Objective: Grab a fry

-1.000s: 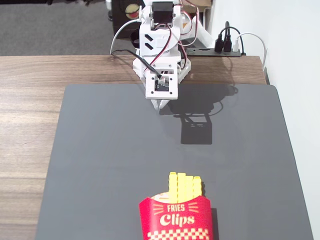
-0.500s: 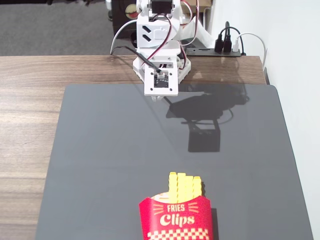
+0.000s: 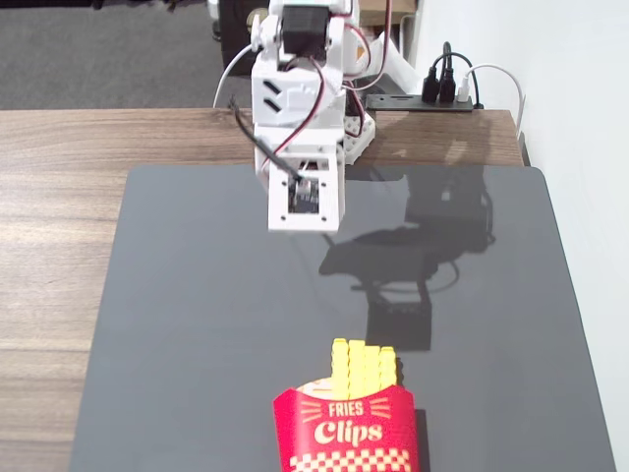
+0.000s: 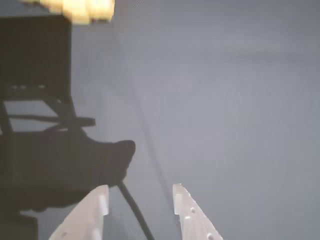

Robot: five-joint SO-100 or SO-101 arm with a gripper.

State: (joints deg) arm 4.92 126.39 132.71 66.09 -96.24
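Several yellow crinkle-cut fries [image 3: 364,369] stand upright in a red "Fries Clips" carton [image 3: 346,433] at the near edge of the dark mat. In the wrist view they are a blurred yellow patch [image 4: 80,7] at the top left, far ahead of the fingers. The white arm [image 3: 300,128] hangs over the far part of the mat, well short of the carton; its wrist housing hides the fingers in the fixed view. In the wrist view my gripper [image 4: 140,187] is open and empty above bare mat, with a clear gap between the two white fingers [image 4: 190,215].
The dark grey mat [image 3: 197,324] lies on a wooden table [image 3: 49,246]. The arm's shadow [image 3: 403,265] falls on the mat between arm and carton. A black power strip with plugs [image 3: 432,98] sits behind the table, by the white wall at right.
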